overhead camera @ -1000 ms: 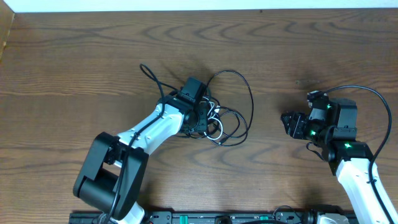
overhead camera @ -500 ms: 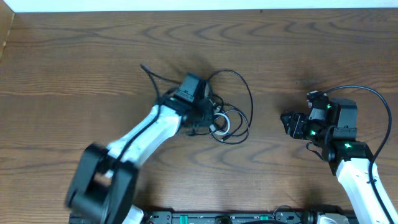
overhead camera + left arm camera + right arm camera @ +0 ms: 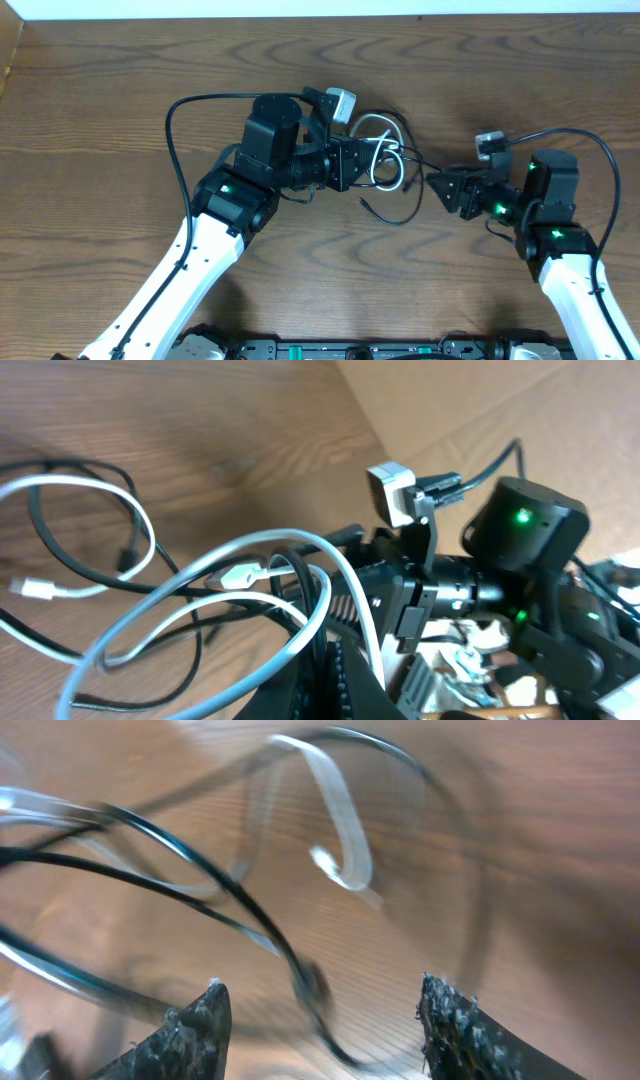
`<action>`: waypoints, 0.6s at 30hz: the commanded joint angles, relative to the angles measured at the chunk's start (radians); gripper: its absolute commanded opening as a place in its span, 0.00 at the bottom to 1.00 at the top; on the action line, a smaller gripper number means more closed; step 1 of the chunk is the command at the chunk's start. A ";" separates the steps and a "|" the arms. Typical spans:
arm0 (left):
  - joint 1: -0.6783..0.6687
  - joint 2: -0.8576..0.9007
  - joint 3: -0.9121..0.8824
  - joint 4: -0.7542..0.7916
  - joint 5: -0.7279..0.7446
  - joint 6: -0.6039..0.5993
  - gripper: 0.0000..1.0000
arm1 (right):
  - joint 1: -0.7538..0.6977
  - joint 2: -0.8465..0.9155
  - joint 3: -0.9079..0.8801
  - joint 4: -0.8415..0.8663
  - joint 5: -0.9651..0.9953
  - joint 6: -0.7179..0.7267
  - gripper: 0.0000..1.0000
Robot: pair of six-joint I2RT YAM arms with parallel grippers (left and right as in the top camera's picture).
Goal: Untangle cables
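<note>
The cables (image 3: 388,165) hang as one tangle near the table's middle: a white cord (image 3: 384,148) looped among thin black ones (image 3: 402,205). My left gripper (image 3: 358,163) is raised and shut on the cables at the tangle's left side. In the left wrist view its jaws (image 3: 330,685) are pressed together, with the white cord (image 3: 300,575) looping over them. My right gripper (image 3: 437,185) points left at the tangle's right edge and is open. Between its fingertips (image 3: 205,1015) a blurred black cord end (image 3: 312,985) dangles, untouched.
The left arm's thick black cable (image 3: 178,120) arcs out to the left of its wrist. The table's far edge (image 3: 320,18) meets a white wall. The right arm (image 3: 520,550) fills the space just behind the tangle in the left wrist view.
My left gripper closed on the tangle, then lifted and swung it right. The right gripper moved left toward the tangle and opened wider.
</note>
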 commanded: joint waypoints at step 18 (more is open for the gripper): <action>-0.106 0.000 0.007 0.046 0.067 -0.062 0.08 | 0.154 0.002 0.013 0.027 0.602 0.217 0.01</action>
